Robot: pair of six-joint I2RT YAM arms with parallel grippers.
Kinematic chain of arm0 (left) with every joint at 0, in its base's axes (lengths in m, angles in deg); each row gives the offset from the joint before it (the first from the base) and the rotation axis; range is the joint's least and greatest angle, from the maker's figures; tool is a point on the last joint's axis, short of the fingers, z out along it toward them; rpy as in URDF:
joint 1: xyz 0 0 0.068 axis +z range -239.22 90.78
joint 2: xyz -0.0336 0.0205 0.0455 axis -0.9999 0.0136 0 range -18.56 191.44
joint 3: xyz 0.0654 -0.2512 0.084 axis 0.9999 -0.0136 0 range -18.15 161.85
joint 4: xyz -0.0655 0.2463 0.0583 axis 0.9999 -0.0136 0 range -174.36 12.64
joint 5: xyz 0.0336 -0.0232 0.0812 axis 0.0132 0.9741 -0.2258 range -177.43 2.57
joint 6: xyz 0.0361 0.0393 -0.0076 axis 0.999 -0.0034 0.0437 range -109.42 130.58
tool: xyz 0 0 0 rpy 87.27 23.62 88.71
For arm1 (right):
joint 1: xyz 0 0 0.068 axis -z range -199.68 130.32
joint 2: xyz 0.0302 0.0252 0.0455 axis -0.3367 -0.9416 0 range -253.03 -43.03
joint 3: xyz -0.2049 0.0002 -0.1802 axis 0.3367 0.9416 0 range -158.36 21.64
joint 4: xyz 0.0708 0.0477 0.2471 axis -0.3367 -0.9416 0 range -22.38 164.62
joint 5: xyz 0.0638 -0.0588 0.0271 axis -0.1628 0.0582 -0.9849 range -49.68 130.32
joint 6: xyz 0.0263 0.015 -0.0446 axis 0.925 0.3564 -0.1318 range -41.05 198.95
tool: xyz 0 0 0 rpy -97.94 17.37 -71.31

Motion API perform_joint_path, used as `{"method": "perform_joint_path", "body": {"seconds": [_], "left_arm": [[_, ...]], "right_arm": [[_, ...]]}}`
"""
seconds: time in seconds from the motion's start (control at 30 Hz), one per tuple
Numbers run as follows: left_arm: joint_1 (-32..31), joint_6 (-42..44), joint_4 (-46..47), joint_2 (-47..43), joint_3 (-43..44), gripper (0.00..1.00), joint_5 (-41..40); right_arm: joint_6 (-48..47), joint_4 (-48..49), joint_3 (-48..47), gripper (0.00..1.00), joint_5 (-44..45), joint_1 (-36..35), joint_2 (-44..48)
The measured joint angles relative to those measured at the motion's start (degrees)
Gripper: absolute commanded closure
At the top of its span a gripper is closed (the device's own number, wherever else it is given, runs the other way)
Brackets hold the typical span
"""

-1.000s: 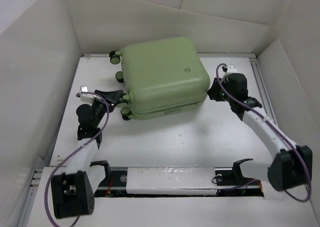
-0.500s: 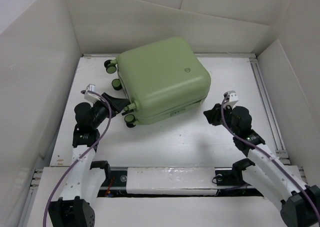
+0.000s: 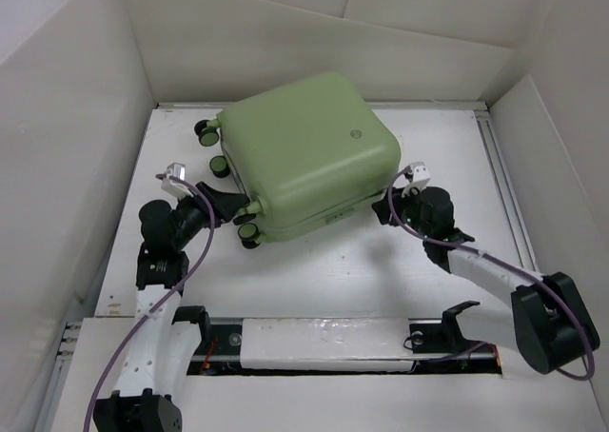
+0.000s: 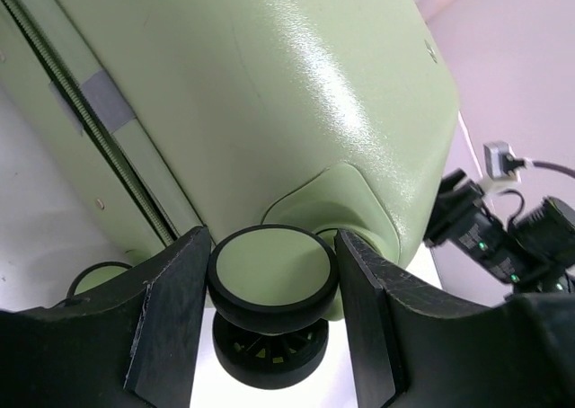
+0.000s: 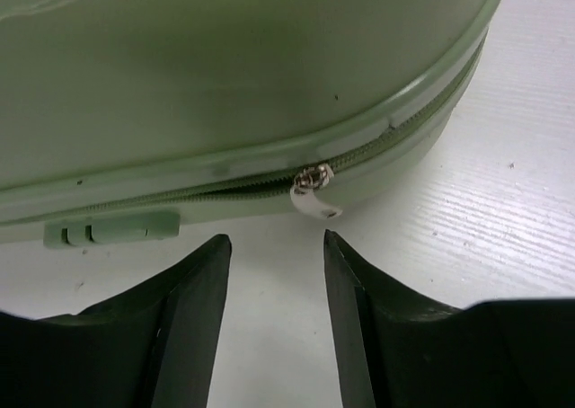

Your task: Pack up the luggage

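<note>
Since the luggage [image 3: 309, 151] lies flat and closed on the table [image 3: 314, 270], I place everything else by it. Its wheels are at the left end, and its long axis runs rightward, slanting a little away from me.

At the luggage's near-left corner, my left gripper [image 3: 231, 206] is clamped on a wheel [image 4: 272, 266]. The left wrist view shows one finger pressed against the black tread on each side, so I judge this arm is anchoring the case.

Along the luggage's near side runs the zipper seam [image 5: 225, 190]. Near the right end of that seam, just before the rounded corner, the zipper pull [image 5: 313, 197] hangs down.

The right gripper [image 5: 274, 246] sits released at that near-right corner, with its fingers apart and nothing between them. The pull lies just ahead of the fingertips and slightly toward the right finger, not touching either one.

The right arm is clearly the nearer one to the pull. I'd expect the next move to be a short push forward and a nudge right, so the fingers straddle the tab across the line of the seam.
</note>
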Motion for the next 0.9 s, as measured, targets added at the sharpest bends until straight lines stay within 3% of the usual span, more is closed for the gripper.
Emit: {"method": "perform_joint_path", "body": {"seconds": [0.13,0.57,0.77,0.9], "left_arm": [[0.0,0.4,0.0,-0.1,0.0,1.0,1.7],[0.1,0.5,0.0,0.6,-0.2,1.0,3.4],[0.0,-0.1,0.2,-1.3,-2.4,1.0,3.1],[0.0,-0.9,1.1,-2.3,-3.7,1.0,2.8]], "right_arm": [[-1.6,4.1,-1.4,0.54,0.0,0.0,-4.6],[-4.6,12.1,-1.1,0.55,1.3,0.9,-8.3],[-4.9,17.1,-0.6,0.69,1.3,1.2,-10.9],[-4.8,19.5,-0.1,0.93,2.6,1.2,-11.8]]}}
